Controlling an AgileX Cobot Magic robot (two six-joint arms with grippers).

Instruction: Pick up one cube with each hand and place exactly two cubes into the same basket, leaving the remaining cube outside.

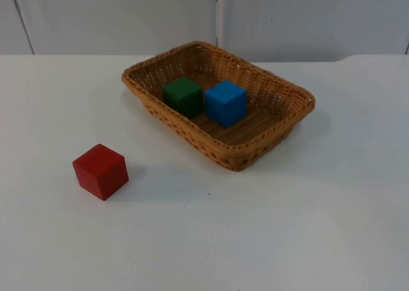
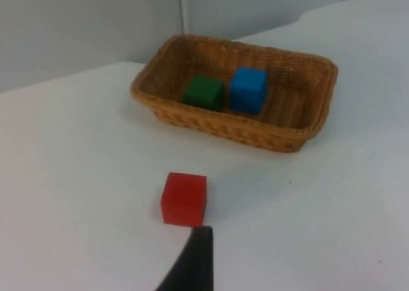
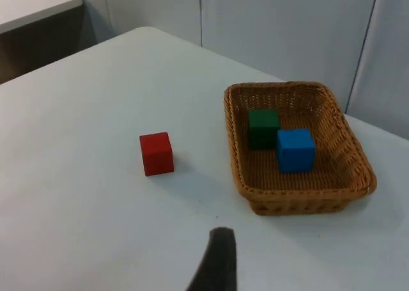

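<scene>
A wicker basket point(image 1: 281, 89) stands at the middle of the table, and a green cube point(image 1: 183, 96) and a blue cube point(image 1: 225, 103) sit side by side inside it. Out on the white table, left of the basket and nearer the front, rests a red cube point(image 1: 100, 171). My left gripper point(image 2: 192, 265) hangs back above the table, high up and well short of the red cube point(image 2: 184, 198), with the basket point(image 2: 223, 128) beyond. My right gripper point(image 3: 217, 262) waits farther off, apart from the red cube point(image 3: 156, 153) and the basket point(image 3: 300, 198). Neither gripper touches anything.
The grey partition wall point(image 1: 217, 16) closes the table's far side behind the basket. A second table top point(image 3: 32, 0) stands beyond the table's edge in the right wrist view. White table surface point(image 1: 307, 227) lies open in front of the basket.
</scene>
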